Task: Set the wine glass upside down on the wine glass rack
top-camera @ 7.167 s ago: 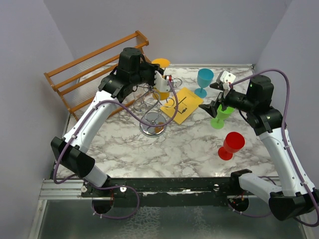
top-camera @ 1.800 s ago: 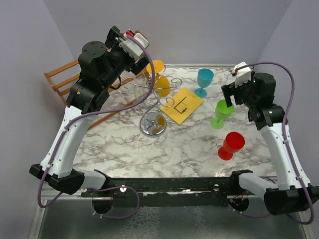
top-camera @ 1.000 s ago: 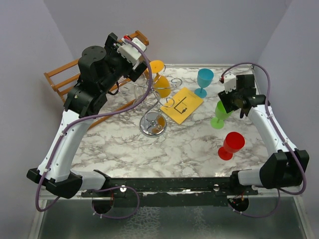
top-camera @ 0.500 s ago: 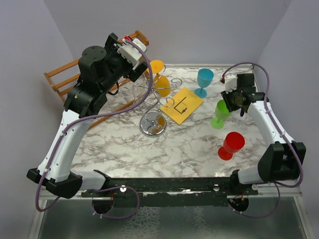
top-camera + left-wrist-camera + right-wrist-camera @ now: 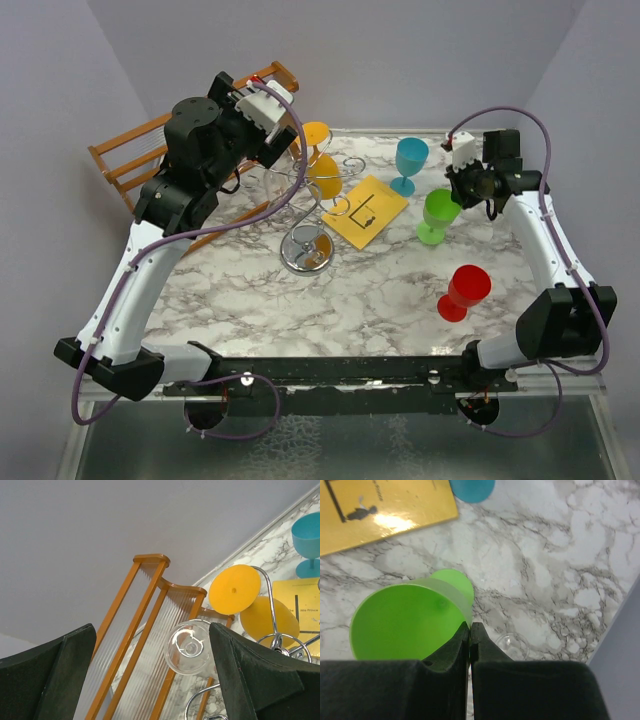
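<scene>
Right gripper (image 5: 470,628): jaws squeezed right together, pinching the rim of the green glass (image 5: 405,620) between the tips. The glass is mouth-up, and the wrist cam looks straight down into the bowl, with a bit of the foot peeking out behind it. From the top cam it looks tipped a little. I honestly can't tell if the foot is on the table (image 5: 370,290) or just off it.

It sits on the right side, just past the yellow card (image 5: 365,210). The blue glass (image 5: 410,158) is further back and the red glass (image 5: 465,288) is nearer the arm bases. So it's well apart from the rack (image 5: 307,252), which stands left of the card around the middle of the table.

Left gripper (image 5: 152,627): jaws spread wide, nothing in them. It hangs up high over the back left, above the rack's arms.

Between its fingers the wrist cam shows the round foot of a clear glass (image 5: 187,647) facing up, so that one is upside down. It's right by a curled wire, but I can't tell how it sits on it.

Just beside it the orange glass (image 5: 234,589) is upside down on the rack too, foot on top and bowl below, with wire running past it. Behind both is the wooden shelf (image 5: 150,559), leaning at the back left corner.
</scene>
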`<state>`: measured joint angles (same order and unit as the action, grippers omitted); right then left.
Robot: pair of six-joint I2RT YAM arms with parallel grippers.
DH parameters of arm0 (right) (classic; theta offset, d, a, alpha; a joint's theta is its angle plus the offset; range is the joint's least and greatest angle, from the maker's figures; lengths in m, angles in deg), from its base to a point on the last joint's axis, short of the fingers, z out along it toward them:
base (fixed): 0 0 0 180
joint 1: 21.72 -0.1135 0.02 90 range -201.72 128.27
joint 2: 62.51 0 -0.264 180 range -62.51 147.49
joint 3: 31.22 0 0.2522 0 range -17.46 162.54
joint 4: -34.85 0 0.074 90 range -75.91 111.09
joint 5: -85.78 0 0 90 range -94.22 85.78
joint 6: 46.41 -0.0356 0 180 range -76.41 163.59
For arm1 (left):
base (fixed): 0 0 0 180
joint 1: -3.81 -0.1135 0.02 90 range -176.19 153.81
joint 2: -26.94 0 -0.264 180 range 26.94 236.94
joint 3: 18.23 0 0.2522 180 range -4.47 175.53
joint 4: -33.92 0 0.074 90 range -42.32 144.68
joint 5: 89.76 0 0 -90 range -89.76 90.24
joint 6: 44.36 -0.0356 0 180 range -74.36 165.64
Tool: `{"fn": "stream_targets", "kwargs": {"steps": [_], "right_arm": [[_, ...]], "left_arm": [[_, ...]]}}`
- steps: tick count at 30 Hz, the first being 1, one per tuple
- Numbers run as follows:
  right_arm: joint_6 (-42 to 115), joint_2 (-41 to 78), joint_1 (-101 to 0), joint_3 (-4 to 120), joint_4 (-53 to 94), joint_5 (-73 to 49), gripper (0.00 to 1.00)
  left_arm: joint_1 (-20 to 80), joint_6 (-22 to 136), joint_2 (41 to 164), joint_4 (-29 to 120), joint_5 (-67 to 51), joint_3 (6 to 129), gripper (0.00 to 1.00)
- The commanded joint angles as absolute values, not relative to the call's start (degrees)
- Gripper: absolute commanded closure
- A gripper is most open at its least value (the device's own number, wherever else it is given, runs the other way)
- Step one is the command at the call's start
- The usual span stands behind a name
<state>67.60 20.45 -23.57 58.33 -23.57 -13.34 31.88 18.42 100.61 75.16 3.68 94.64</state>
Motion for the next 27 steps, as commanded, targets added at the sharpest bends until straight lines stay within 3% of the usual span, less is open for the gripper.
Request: {"fn": "stream_targets", "kwargs": {"steps": [1, 10, 20, 27], "right_arm": [[69.4, 18.1, -23.3, 64.9, -26.9, -24.0, 0.99], [65.3, 13.6, -23.3, 79.0, -28.7, -30.8, 0.99], [54.8, 13.1, -23.4, 91.2, -20.0, -39.7, 0.99], [45.1, 14.4, -23.4, 95.5, -10.6, -48.1, 0.99]], "left_arm": [[31.3, 21.6, 98.2, 73.1, 5.2, 94.2, 0.01], [30.7, 27.7, 97.7, 75.1, -3.7, 95.3, 0.01], [26.8, 46.2, 97.8, 71.6, -19.0, 95.3, 0.01], [26.7, 51.0, 100.2, 68.9, -20.4, 95.2, 0.05]]}}
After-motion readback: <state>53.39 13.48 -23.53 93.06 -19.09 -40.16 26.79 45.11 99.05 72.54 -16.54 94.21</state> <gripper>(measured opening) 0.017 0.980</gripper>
